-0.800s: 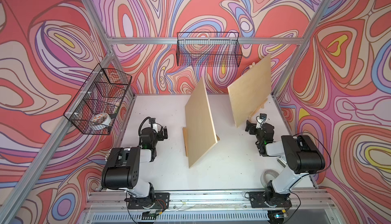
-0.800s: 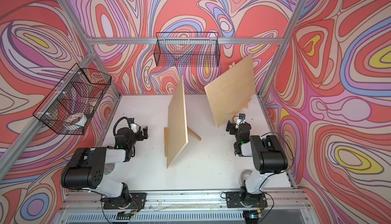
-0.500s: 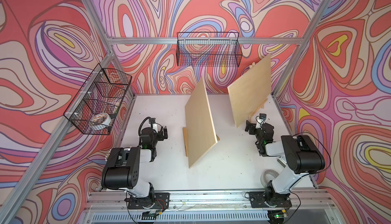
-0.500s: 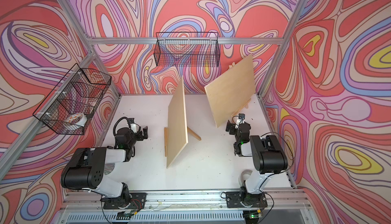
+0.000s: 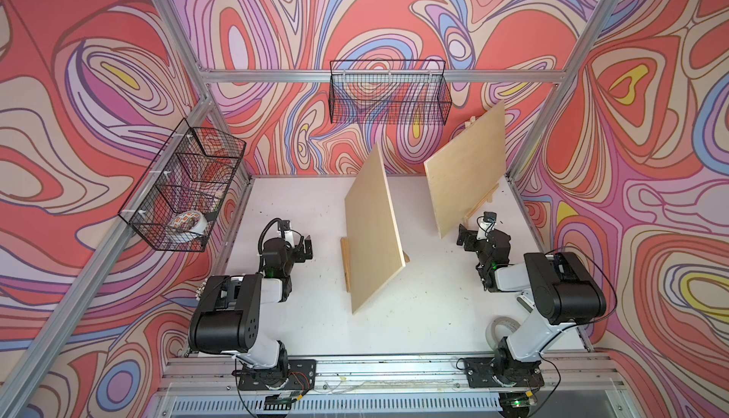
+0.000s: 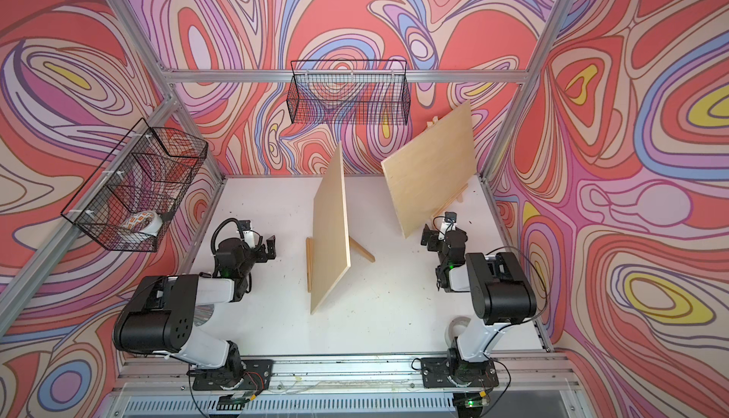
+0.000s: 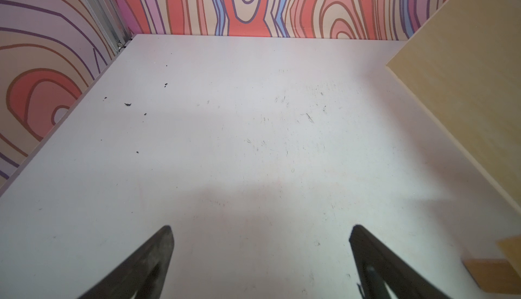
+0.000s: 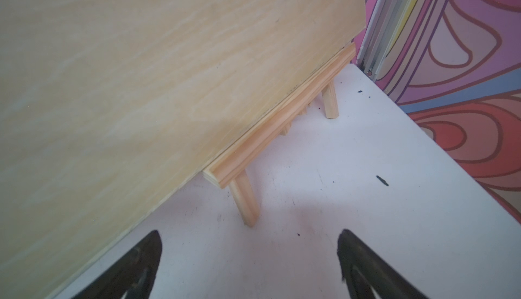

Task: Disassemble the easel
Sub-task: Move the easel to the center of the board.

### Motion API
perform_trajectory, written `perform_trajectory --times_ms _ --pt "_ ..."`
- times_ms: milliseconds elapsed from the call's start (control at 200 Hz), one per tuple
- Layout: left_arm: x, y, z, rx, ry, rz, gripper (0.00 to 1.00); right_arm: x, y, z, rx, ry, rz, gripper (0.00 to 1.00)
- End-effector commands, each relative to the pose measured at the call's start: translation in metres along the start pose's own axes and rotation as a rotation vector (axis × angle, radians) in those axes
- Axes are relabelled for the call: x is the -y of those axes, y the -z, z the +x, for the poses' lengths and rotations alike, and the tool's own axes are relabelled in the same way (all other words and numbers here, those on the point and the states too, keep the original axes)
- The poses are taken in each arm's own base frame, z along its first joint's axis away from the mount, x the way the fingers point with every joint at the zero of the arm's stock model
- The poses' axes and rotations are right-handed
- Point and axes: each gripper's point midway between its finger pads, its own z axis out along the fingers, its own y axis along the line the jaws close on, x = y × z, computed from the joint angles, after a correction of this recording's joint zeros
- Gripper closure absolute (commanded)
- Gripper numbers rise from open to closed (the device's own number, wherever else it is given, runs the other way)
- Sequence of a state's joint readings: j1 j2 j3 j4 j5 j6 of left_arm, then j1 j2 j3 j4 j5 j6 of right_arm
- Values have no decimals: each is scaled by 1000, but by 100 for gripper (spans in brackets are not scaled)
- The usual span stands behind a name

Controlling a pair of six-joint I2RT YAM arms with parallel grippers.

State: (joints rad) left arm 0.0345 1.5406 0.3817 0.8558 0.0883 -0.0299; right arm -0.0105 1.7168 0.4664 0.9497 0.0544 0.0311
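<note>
Both top views: the left arm sits folded low at the lower left of the white table, elbow back near the front rail, wrist pointing toward frame centre. The left gripper hovers just over the table, jaws spread wide, gripping nothing. In the left wrist view only bare table lies between its fingertips. The right arm mirrors it at the lower right, forearm angled toward the back wall. The right gripper is also fully spread and empty, just beside the lower corner of the rear board, apart from it.

Two easels, both assembled.
- The middle easel stands at frame centre carrying the middle board, a pale plywood sheet tilted steeply and seen nearly edge-on. Its ledge strip shows at the board's left and its back leg pokes out to the right.
- The rear easel stands at the upper right, near the corner post. In the right wrist view the rear board rests in its ledge, with light pine legs planted on the table and the wood grain clear.

A tape roll lies by the right arm's base.
</note>
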Motion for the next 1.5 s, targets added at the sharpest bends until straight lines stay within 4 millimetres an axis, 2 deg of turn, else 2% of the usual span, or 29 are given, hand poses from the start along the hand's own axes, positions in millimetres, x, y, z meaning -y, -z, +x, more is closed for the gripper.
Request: perform_trajectory --times_ms 0,175,270,376,471,541,666,751,811,831,901,1002,1047,1107,1122,1182,1227,1262,1337,1357,1422,1497 --pt "0 0 -6 23 -3 4 0 -4 0 -5 12 10 -9 2" --pt "1 1 -6 23 -2 6 0 -5 2 -6 20 12 -21 2" --pt "8 4 -8 43 -19 43 0 -9 11 -18 43 24 -33 2" --pt "8 24 -21 98 -32 22 0 -13 24 -38 46 27 -48 2" --pt "14 44 -42 134 -68 -7 0 -12 35 -58 70 -14 -51 2" --pt "23 62 -67 196 -49 -9 0 -12 41 -70 84 -55 -51 2" --pt "43 92 -110 323 60 7 0 -13 48 -86 78 -83 -53 2" --pt "61 108 -133 339 200 37 0 -12 54 -96 74 -111 -51 1" --pt "78 116 -143 296 285 126 0 -13 60 -105 88 -121 -55 2" --pt "83 123 -161 308 323 159 0 -12 62 -108 100 -125 -57 2" --pt "100 134 -179 247 405 257 0 -9 72 -119 145 -175 -44 2" --pt "127 152 -194 69 444 381 0 2 81 -131 148 -329 3 2" --pt "134 160 -197 -12 423 402 0 -1 82 -136 126 -342 -8 2" --pt "132 166 -184 -133 380 360 0 -6 84 -141 91 -333 -32 2" --pt "131 167 -186 -136 361 353 0 -8 85 -144 89 -340 -40 2" --pt "114 169 -175 -202 346 248 0 -14 89 -151 105 -363 -81 2" --pt "95 170 -159 -264 353 126 0 -16 96 -156 130 -390 -109 2" --pt "88 172 -150 -299 336 88 0 -16 103 -154 141 -443 -116 2" --pt "90 175 -132 -360 261 108 0 -4 120 -145 180 -634 -84 2" --pt "89 176 -127 -369 262 104 0 -4 125 -148 209 -658 -96 2" --pt "90 179 -115 -368 285 125 0 -11 136 -158 249 -678 -167 2" --pt "89 176 -94 -375 303 128 0 -24 136 -168 139 -714 -207 4"
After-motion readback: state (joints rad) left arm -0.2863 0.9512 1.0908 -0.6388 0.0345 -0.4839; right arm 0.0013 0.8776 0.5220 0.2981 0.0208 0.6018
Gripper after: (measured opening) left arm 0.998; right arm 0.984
